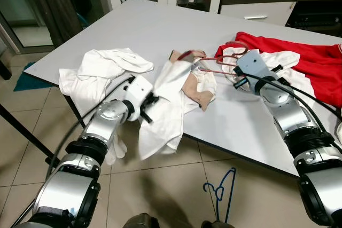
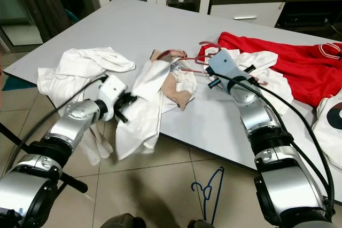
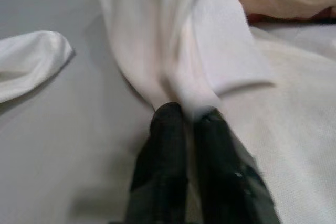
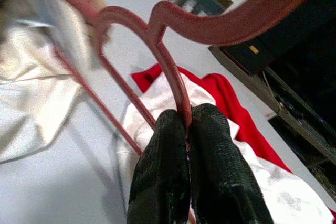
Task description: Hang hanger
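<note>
A: Report claw states and the location of the task item.

B: The right claw point(image 4: 186, 124) is clamping a thin bar of the red hanger point(image 4: 173, 85), fingers closed on it. The hanger is lying over the tabletop point(image 1: 160, 30), partly inside the white shirt point(image 1: 168, 105) and partly across the clothing beside the red garment point(image 1: 310, 62). The left claw point(image 3: 186, 119) is pinching a fold of that white shirt near the tabletop's front edge, fingers nearly together on the cloth.

A: What could go wrong from here?

B: Judging from the grips, three faults are likely. The hanger bar is thin, so it may be pivoting or slipping between the fingers under load. The shirt is draping over the tabletop edge, so its weight may be dragging it off the hanger toward the floor. The hanger's far end may be snagging on the beige cloth point(image 1: 199, 92) tucked in the shirt.

A: What is hidden or unclear?

B: The hanger's far shoulder is covered by fabric, so how far it is seated in the shirt cannot be determined. No rail or rod for hanging is identifiable. A blue hanger point(image 1: 222, 193) is lying on the floor, cut off at the bottom edge of the head views.
</note>
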Robot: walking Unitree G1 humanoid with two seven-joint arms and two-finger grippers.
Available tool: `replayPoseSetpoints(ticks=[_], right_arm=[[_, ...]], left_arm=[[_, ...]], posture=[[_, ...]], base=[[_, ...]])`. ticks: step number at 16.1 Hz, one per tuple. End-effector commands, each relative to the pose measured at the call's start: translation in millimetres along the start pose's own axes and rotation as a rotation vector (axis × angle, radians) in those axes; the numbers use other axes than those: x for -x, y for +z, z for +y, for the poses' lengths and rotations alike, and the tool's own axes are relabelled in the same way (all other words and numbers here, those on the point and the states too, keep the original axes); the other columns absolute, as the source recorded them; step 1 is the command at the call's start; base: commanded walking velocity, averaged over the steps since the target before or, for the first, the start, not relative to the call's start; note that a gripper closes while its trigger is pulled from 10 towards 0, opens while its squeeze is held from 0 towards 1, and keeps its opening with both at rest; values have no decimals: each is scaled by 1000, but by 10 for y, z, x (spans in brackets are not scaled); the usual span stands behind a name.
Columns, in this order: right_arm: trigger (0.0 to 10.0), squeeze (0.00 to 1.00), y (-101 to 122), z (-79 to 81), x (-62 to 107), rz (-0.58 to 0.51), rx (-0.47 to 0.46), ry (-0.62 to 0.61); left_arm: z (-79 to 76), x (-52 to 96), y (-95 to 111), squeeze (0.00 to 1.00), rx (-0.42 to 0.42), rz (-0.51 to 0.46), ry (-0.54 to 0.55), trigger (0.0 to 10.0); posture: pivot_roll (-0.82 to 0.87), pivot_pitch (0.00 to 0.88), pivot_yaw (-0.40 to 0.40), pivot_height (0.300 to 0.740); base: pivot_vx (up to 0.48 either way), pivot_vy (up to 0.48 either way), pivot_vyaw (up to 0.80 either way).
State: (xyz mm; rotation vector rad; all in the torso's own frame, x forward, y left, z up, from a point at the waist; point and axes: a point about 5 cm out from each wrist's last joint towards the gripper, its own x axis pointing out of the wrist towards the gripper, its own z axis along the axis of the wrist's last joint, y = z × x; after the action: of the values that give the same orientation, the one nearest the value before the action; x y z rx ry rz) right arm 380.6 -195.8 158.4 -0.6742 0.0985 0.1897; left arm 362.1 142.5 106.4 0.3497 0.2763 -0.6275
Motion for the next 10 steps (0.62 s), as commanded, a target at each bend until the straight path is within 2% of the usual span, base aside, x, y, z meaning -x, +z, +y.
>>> replayPoseSetpoints(ticks=[1, 2, 3, 4, 5, 6, 9, 10], right_arm=[[10000, 0, -12, 47, 7, -10, -11, 35], [10000, 0, -24, 96, 26, -17, -25, 99], [10000, 0, -39, 132, 53, -22, -40, 161], [10000, 0, -57, 192, 132, -39, -87, 295], [10000, 0, -80, 185, 262, -59, -120, 428], [10000, 0, -91, 61, 401, -82, -147, 510], [10000, 0, -35, -159, 581, -136, -149, 593], [10000, 0, 2, -327, 662, -154, -129, 601]], left_arm=[[50, -16, 123, 1000, -15, -34, 53, 10000], [124, -8, 204, 984, -50, -68, 142, 10000], [165, 9, 256, 0, -93, -106, 192, 10000], [155, 17, 253, 0, -36, -138, 203, 10000], [78, 7, 195, 0, -54, -127, 182, 10000], [-10, -15, 128, 0, -78, -106, 164, 10000], [-66, -59, 125, 0, -75, -106, 172, 10000], [-83, -85, 177, 0, -83, -125, 177, 10000]], posture=[[-23, 0, 35, 740], [-23, 0, 36, 740], [-23, 0, 36, 740], [-23, 0, 36, 740], [-26, 0, 38, 740], [-33, 0, 41, 740], [-44, 0, 44, 740], [-55, 0, 48, 740]], base=[[0, 0, 0], [0, 0, 0], [0, 0, 0], [0, 0, 0], [0, 0, 0], [0, 0, 0], [0, 0, 0], [0, 0, 0]])
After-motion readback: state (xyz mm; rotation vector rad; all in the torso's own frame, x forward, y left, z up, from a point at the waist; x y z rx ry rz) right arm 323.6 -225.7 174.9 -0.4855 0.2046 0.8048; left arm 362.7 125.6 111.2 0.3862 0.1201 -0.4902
